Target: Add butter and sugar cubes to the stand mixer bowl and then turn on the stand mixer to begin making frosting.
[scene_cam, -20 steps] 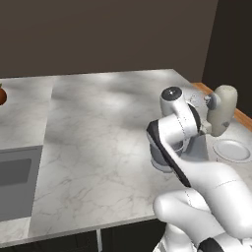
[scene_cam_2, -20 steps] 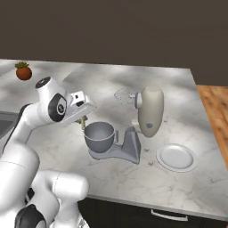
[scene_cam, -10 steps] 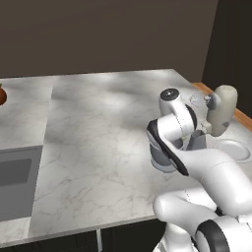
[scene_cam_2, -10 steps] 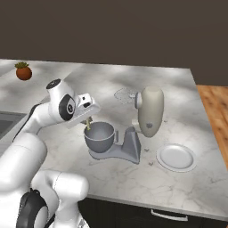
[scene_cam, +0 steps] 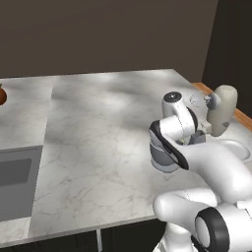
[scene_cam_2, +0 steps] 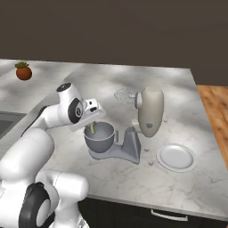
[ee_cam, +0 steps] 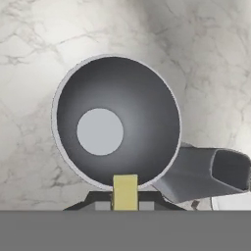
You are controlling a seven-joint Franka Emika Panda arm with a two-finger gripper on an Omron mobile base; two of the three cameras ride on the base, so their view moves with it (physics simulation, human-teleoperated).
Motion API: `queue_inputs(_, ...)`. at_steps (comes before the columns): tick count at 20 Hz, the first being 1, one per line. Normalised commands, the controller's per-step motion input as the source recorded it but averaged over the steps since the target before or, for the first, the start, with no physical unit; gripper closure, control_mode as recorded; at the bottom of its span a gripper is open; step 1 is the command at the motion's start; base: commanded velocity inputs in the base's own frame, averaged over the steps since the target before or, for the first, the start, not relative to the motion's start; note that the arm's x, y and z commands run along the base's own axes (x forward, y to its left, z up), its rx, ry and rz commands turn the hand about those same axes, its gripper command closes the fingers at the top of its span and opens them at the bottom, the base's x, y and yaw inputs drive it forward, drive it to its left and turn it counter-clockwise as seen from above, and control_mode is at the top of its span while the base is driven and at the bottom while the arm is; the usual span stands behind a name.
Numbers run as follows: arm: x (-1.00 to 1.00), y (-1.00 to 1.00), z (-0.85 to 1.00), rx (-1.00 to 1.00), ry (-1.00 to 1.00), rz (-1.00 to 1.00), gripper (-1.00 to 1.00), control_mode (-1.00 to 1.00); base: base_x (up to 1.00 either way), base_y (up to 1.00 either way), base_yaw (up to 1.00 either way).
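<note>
Butter (ee_cam: 125, 192): small pale yellow bar, sitting pinched between the nearly closed jaws of the gripper (scene_cam_2: 92, 127), hanging just above the near rim of the stand mixer bowl (ee_cam: 116, 121). Bowl: deep grey, lying directly below the gripper and showing a bare bottom. Stand mixer (scene_cam_2: 149, 111): cream head tilting back beyond the bowl, grey base (scene_cam_2: 127, 149) reaching under it. White plate (scene_cam_2: 176, 157): resting on the marble counter (scene_cam_2: 187, 187), past the mixer. Small potted plant (scene_cam_2: 23, 71): standing well apart.

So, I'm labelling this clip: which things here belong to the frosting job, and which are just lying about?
For the job:
- butter, held in the jaws
- stand mixer bowl, empty
- stand mixer

Lying about:
- white plate
- potted plant
- sink
</note>
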Motion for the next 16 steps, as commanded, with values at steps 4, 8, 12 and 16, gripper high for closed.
queue_inputs(4,0.18,-0.02,-0.29,0.04,0.06,0.00,1.00,-1.00,0.00,0.00,0.00)
queue_inputs(8,0.18,-0.04,-0.29,0.03,0.05,0.00,1.00,-1.00,0.00,0.00,0.00)
queue_inputs(12,0.14,-0.04,-0.25,0.03,0.02,0.00,1.00,-1.00,0.00,0.00,0.00)
queue_inputs(16,0.14,-0.06,-0.24,0.05,0.02,0.01,1.00,-1.00,0.00,0.00,0.00)
